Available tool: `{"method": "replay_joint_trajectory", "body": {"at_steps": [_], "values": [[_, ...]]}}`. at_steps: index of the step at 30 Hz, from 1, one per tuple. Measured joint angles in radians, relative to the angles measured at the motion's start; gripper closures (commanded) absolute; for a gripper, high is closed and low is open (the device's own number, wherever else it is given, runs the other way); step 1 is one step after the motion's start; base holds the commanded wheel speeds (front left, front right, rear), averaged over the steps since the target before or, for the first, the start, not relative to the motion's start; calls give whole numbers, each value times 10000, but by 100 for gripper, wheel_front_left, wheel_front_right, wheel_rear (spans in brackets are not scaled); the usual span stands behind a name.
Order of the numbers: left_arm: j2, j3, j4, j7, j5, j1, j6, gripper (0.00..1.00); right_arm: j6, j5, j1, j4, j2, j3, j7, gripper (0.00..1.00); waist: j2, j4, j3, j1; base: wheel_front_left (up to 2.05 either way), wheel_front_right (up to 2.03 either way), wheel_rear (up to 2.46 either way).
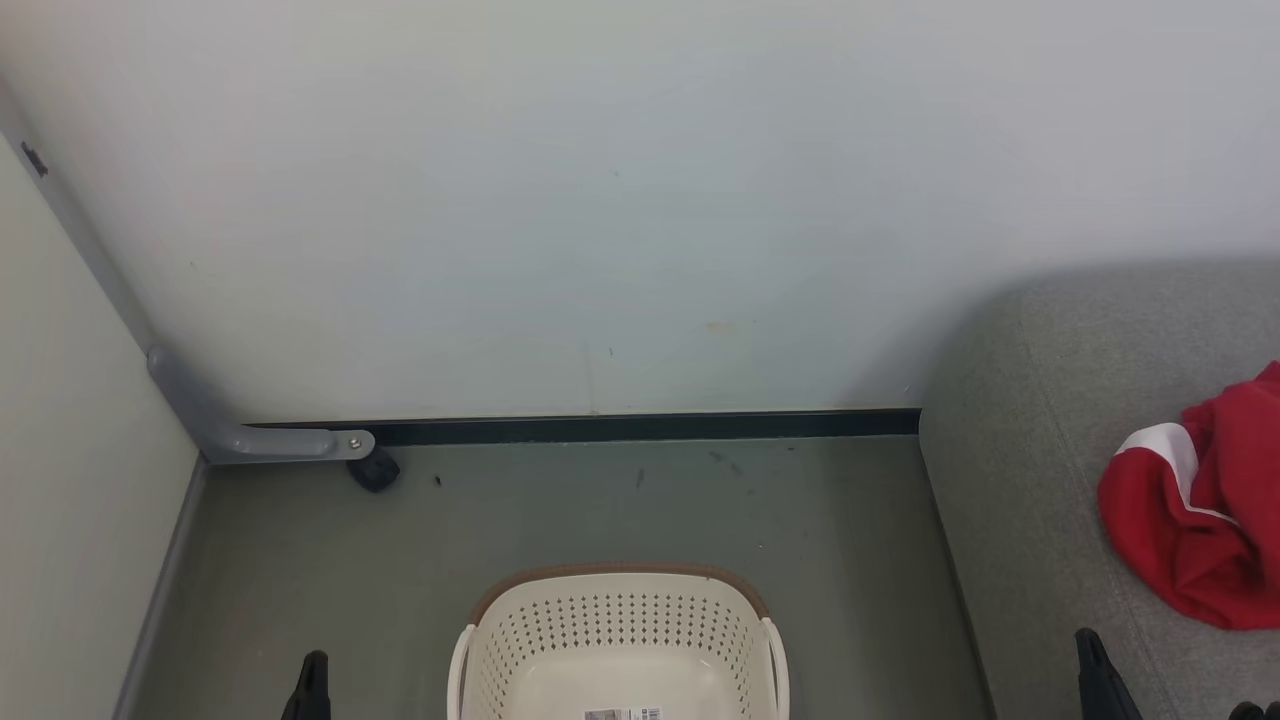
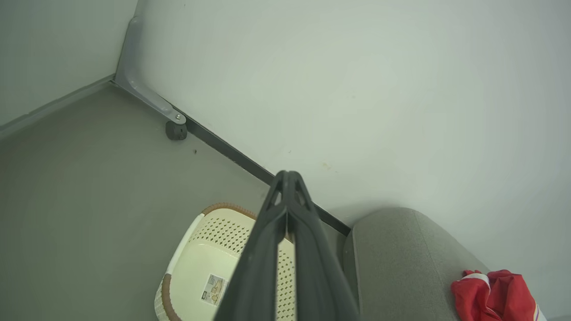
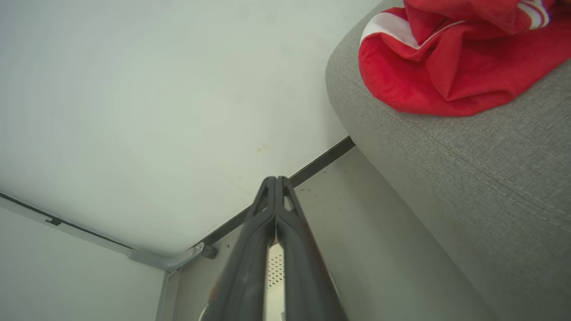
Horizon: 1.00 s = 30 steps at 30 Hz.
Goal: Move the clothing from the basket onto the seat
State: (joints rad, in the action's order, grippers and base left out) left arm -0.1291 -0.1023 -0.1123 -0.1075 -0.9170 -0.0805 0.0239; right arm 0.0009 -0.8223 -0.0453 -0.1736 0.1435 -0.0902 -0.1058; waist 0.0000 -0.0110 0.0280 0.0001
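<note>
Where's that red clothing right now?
In the head view, the red clothing lies bunched on the grey seat at the right, away from the basket.

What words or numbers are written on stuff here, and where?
Sticker on the basket floor: printed, but too small and blurred to read.
Clothing: white stripes, no words visible.
No other writing to be seen.

Left jaws' fingers and right jaws' fingers pressed tight together.
</note>
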Motion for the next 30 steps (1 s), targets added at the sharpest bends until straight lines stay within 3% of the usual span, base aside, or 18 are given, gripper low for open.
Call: {"method": "replay_joint_trajectory", "body": {"at_steps": [30], "values": [[391,938,-882,1066,-3298,753,-694,100,604,-3781,616,-606,-477,1087,1060,100,0,53,-129,-1,0,0,0]]}}
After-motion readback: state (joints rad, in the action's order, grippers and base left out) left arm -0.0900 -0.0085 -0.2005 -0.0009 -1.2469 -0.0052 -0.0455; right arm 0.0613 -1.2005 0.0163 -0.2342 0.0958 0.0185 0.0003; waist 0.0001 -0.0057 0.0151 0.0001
